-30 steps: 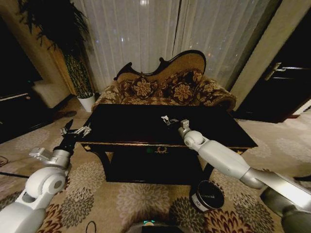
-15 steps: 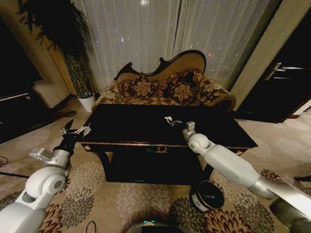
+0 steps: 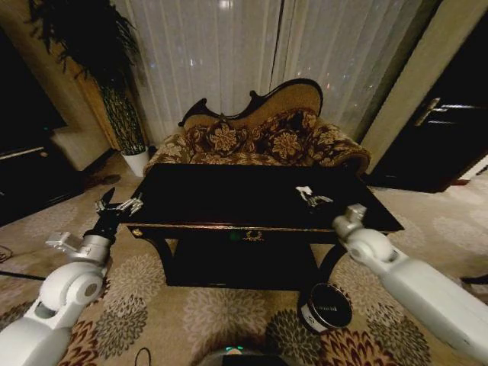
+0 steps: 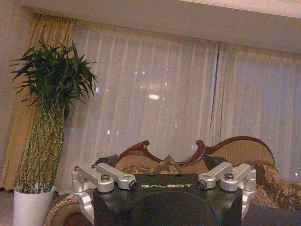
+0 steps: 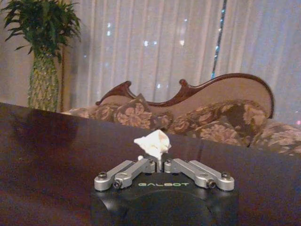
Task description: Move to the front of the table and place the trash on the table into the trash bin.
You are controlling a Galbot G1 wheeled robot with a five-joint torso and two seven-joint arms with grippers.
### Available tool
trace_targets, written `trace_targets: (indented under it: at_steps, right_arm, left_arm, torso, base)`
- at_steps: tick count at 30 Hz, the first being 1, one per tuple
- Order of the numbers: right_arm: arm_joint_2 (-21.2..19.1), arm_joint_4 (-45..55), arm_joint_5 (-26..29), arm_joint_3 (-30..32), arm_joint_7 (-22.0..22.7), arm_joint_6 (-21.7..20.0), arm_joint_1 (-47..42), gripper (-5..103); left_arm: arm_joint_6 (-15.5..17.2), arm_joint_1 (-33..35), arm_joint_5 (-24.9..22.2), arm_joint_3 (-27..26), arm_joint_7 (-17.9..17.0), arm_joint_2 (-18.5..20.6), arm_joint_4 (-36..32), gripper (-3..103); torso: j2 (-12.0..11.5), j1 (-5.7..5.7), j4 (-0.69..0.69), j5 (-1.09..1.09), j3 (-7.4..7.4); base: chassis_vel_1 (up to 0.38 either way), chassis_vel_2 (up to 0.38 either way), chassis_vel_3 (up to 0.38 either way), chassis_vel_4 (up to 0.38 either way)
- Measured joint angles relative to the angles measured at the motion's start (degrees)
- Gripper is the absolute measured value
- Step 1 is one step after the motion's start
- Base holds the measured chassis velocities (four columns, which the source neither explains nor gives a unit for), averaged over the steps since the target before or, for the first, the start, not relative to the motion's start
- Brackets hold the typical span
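Behind the table (image 3: 229,200) a sofa (image 3: 263,133) is standing; right gripper (image 5: 158,163) is pinching white paper (image 5: 152,143) near the table's right edge, left gripper (image 3: 116,207) is waiting spread beside the left edge.

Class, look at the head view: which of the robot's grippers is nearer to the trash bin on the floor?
The right. The right gripper, shut on a white paper scrap, hangs over the table's right part. The left gripper sits off the table's far left end.

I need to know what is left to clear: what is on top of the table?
The table top looks bare; the only scrap, crumpled white paper, is pinched in the right gripper over its right end. The arm hides the near right corner.
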Motion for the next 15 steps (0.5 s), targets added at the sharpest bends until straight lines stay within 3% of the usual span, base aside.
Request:
trace_targets:
  at_steps: [10, 15]
  right_arm:
    - [5.54, 5.15, -1.64, 15.03, -0.96, 1.33, -16.05, 3]
    - [10.64, 6.29, -3.66, 23.79, -3.25, 3.92, -25.47, 3]
  left_arm:
    - [0.00, 0.00, 0.00, 0.00, -0.01, 0.00, 0.00, 100]
    - [0.00, 0.00, 0.00, 0.00, -0.01, 0.00, 0.00, 100]
  torso:
    - [0.00, 0.00, 0.01, -0.02, 0.00]
    - [-0.01, 0.00, 0.02, -0.01, 0.01]
  base:
    - [0.000, 0.000, 0.000, 0.000]
    - [0.000, 0.000, 0.000, 0.000]
